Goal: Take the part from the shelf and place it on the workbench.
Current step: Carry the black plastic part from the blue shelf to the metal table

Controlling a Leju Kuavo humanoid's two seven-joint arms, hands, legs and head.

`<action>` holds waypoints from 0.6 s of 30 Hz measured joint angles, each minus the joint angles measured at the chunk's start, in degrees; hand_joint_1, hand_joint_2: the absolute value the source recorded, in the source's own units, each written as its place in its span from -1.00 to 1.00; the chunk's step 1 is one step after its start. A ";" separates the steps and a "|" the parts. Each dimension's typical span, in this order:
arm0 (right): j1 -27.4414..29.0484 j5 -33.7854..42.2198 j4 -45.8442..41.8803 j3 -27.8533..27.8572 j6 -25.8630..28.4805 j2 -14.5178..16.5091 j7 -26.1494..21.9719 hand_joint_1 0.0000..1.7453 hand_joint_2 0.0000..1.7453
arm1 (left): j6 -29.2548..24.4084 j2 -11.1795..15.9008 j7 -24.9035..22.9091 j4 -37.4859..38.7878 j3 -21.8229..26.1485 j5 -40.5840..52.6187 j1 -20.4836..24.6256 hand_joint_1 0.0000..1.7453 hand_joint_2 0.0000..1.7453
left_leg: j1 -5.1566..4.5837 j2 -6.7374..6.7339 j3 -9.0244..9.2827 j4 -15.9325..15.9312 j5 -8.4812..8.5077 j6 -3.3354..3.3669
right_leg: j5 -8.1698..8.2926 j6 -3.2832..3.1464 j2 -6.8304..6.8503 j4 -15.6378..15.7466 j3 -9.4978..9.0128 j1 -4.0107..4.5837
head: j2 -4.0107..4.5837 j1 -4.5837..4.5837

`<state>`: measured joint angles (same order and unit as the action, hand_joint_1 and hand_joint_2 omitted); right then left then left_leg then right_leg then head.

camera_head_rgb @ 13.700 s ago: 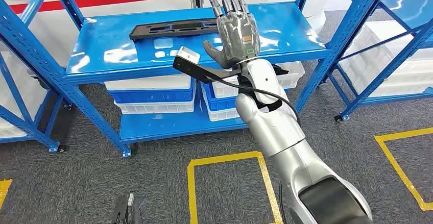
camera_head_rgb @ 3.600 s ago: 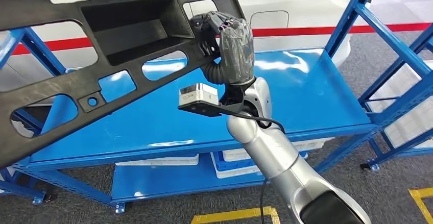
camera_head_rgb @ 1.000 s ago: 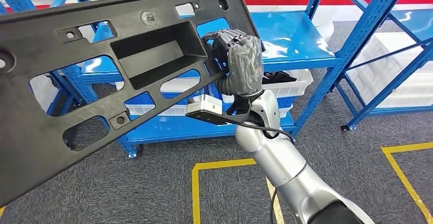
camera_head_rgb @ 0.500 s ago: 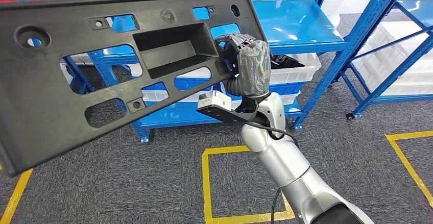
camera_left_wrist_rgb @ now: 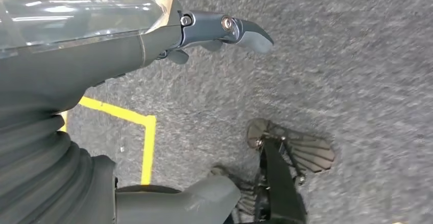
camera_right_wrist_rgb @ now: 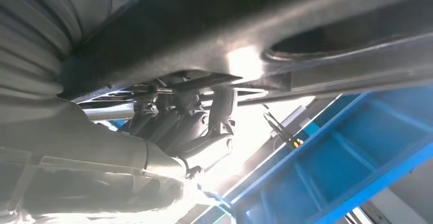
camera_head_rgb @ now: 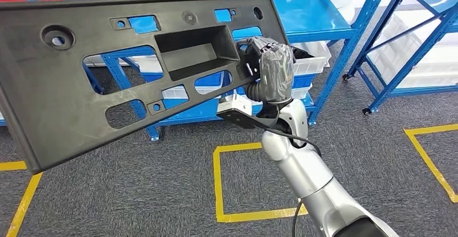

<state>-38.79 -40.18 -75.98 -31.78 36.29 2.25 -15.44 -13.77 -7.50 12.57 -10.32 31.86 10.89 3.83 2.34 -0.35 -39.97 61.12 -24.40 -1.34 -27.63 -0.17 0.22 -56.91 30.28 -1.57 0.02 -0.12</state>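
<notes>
One large black part (camera_head_rgb: 135,69), a long flat plastic panel with cut-out windows, round holes and a recessed rectangular pocket, is held up in the air in front of the head camera. Right hand (camera_head_rgb: 270,72) grips it at its right end, fingers curled around the panel's edge, thumb side toward the camera; the silver right arm (camera_head_rgb: 302,172) rises from the lower right. Panel tilts, left end lower and nearer, right end higher. It touches neither shelf nor floor.

Right wrist view: dark fingers (camera_right_wrist_rgb: 178,122) wrap under the part (camera_right_wrist_rgb: 255,35), pressed against its underside.

Behind the panel, blue shelf (camera_head_rgb: 308,10) stands at the far side, top deck bright blue. White bins (camera_head_rgb: 310,64) sit on its lower level, right of the hand. A second blue rack (camera_head_rgb: 399,37) stands far right.

Grey carpet floor (camera_head_rgb: 135,194) with yellow tape (camera_head_rgb: 219,183) marking a square, near centre.

Left hand (camera_left_wrist_rgb: 224,30) hangs over the carpet (camera_left_wrist_rgb: 357,55); holds nothing, fingers stretched out open. A yellow line (camera_left_wrist_rgb: 148,142) runs on the floor below it.
</notes>
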 joint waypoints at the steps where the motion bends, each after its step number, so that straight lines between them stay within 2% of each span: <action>1: 0.09 -0.21 -0.07 0.13 -0.22 -0.04 0.19 1.00 1.00 | 0.00 -0.02 0.04 0.00 -0.01 0.11 0.02 -1.00 1.00 | 0.03 0.09 -1.10 3.46 -3.12 -0.05 | 0.62 -0.55 0.03 -0.04 0.58 0.12 | 0.00 0.09; 2: 0.31 -0.53 -0.19 0.31 -0.39 -0.13 0.48 1.00 1.00 | -0.01 -0.05 0.13 0.00 -0.01 0.27 0.04 -1.00 1.00 | 0.02 0.19 -2.14 7.49 -5.73 -0.13 | 1.20 -0.92 0.04 -0.06 1.34 0.34 | 0.00 0.12; 3: 0.56 -0.88 -0.31 0.49 -0.49 -0.23 0.77 1.00 1.00 | -0.01 -0.07 0.23 0.00 -0.01 0.41 0.05 -1.00 1.00 | 0.01 0.28 -2.91 10.94 -7.26 -0.23 | 1.64 -1.03 0.03 -0.08 1.98 0.55 | 0.00 0.14; 5: 0.94 -1.33 -0.48 0.73 -0.53 -0.39 1.15 1.00 1.00 | -0.02 -0.07 0.38 0.00 -0.01 0.60 0.06 -1.00 1.00 | 0.01 0.30 -3.58 14.54 -8.06 -0.32 | 2.10 -1.08 0.04 -0.11 2.68 0.79 | 0.00 0.12; 7: 1.02 -1.42 -0.52 0.79 -0.55 -0.44 1.25 1.00 1.00 | -0.03 -0.07 0.40 0.00 -0.01 0.61 0.06 -1.00 1.00 | 0.02 0.30 -3.55 14.89 -7.94 -0.31 | 2.19 -1.06 0.05 -0.11 2.80 0.82 | 0.00 0.11; 11: 3.96 -4.48 -4.09 3.74 -2.38 -2.19 3.67 1.00 1.00 | -0.09 -0.06 -0.44 -0.20 -0.20 1.98 0.98 -1.00 1.00 | -0.78 0.41 10.22 -3.31 -4.61 1.62 | 4.20 0.53 0.32 -0.38 4.91 1.54 | 0.00 0.05; 14: 5.11 -5.06 -5.38 4.82 -3.01 -2.86 3.91 1.00 1.00 | -0.11 -0.14 -1.11 -0.22 -0.26 2.28 1.49 -1.00 1.00 | -1.37 0.35 9.85 -3.92 -4.39 1.88 | 4.55 0.68 0.40 -0.36 5.30 1.92 | -0.01 -0.17; 18: 6.47 -5.44 -6.54 5.86 -3.47 -3.35 4.01 1.00 1.00 | -0.09 -0.13 -1.66 -0.22 -0.31 2.40 2.23 -1.00 1.00 | -2.28 0.25 9.19 -3.82 -3.72 2.84 | 5.57 1.66 0.37 -0.13 5.76 1.46 | 0.00 -0.19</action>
<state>-32.32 -45.62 -82.52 -25.91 32.82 -1.10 -11.43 -13.86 -7.63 10.91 -10.54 31.55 13.29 6.06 0.05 -0.11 -30.77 57.29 -28.12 1.51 -22.07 1.49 0.60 -57.05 36.04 -0.11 0.02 -0.31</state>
